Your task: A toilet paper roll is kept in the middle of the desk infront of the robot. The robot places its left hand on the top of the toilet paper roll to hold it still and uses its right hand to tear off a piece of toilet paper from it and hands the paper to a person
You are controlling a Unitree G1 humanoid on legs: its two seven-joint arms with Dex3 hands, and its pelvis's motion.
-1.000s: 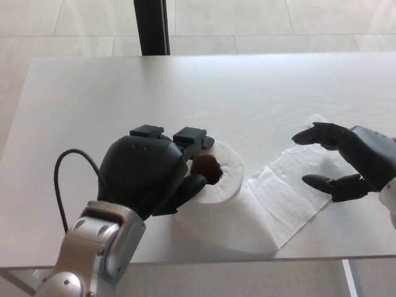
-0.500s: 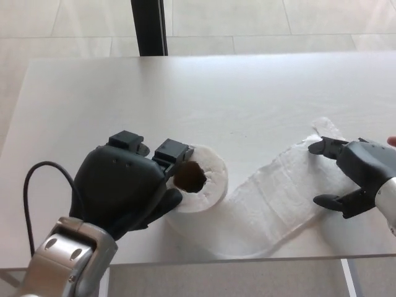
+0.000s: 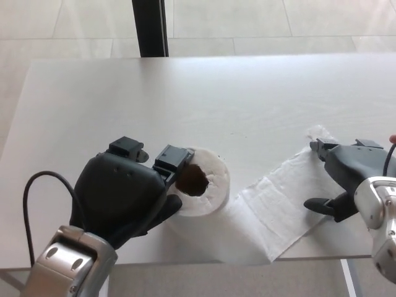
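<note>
The left robot hand [image 3: 127, 195] is sitting at the lower left of the frame, its fingers [image 3: 173, 162] curling over the rim of the toilet paper roll [image 3: 201, 189] and clasping it from the left. The roll is standing lower centre on the white worktop [image 3: 204, 99]. Its paper strip [image 3: 272, 207] is trailing rightward to the right robot hand [image 3: 337, 179], whose spread fingers are resting on the sheet. No readable writing is showing anywhere.

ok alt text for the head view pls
The robot's left hand rests against the left side of an upright toilet paper roll on a white desk. A loose strip of paper trails right to the right hand, whose fingers straddle its far end.
</note>
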